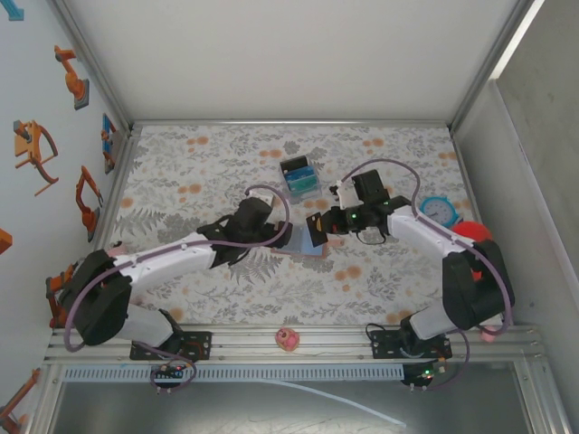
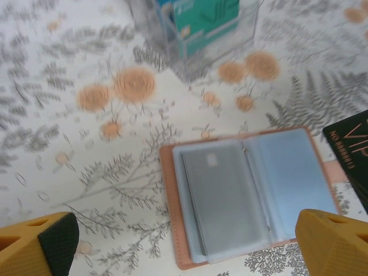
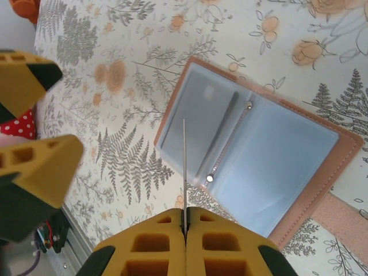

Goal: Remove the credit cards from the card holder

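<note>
The card holder (image 2: 287, 172) lies open on the flowered table, tan-brown outside with blue-grey sleeves (image 3: 276, 167) (image 1: 303, 250). A grey credit card (image 2: 221, 195) sits in its left sleeve. My right gripper (image 3: 185, 214) (image 1: 318, 228) is shut on another credit card (image 3: 184, 161), seen edge-on above the holder's right edge. That card shows dark with gold lettering at the right edge of the left wrist view (image 2: 351, 150). My left gripper (image 2: 184, 247) (image 1: 279, 237) hovers open well above the table by the holder's left edge, its yellow fingers (image 2: 37, 244) spread wide with nothing between them.
A small box (image 1: 299, 176) (image 2: 201, 29) holding blue and teal cards stands behind the holder. A blue round dial (image 1: 441, 210) and a red object (image 1: 472, 231) lie at the right. A pink spotted thing (image 1: 288, 339) rests on the front rail.
</note>
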